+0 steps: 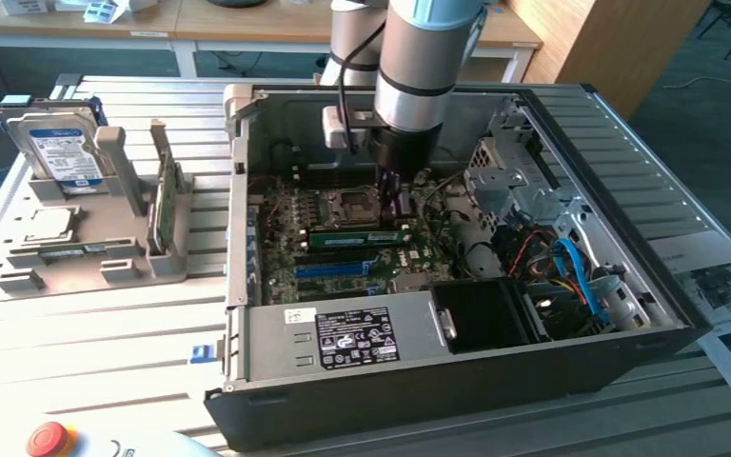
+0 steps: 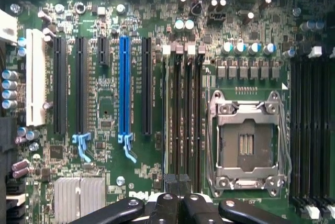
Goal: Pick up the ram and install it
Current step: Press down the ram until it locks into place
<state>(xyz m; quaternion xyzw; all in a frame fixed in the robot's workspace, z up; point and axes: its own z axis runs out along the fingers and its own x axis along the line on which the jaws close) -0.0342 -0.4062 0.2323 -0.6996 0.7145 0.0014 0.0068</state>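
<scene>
A red button (image 1: 49,439) sits nearest the lens on the slatted counter (image 1: 87,328). Behind it is the near wall of an open computer case (image 1: 467,386), with a labelled power supply (image 1: 340,338) just inside.

Deeper in, the arm comes straight down over the motherboard (image 1: 283,262), its hand (image 1: 392,202) clenched. The ram (image 1: 346,237) stands on edge on the board, not flat, just on the near side of the hand. Its long axis runs across the case from the exterior view's left to its right. The hand meets the stick at its right-hand end, leaving most of the length stretching away to the left. The tips do not pinch the stick's top edge but at most bear down on it.

From the wrist, the hand (image 2: 178,182) shows its two fingers (image 2: 166,203) drawn together over the end of a bank of dark memory slots (image 2: 183,114). An empty processor socket (image 2: 246,143) lies just beside them. The slots run directly away from the fingers, so stick and slot appear to share one line. The ram looks to be in or at its slot, though how fully it is seated is hidden.

Well apart, on the exterior view's left, a grey rack (image 1: 87,262) holds a hard drive (image 1: 58,143) and a taller green card (image 1: 163,205).
</scene>
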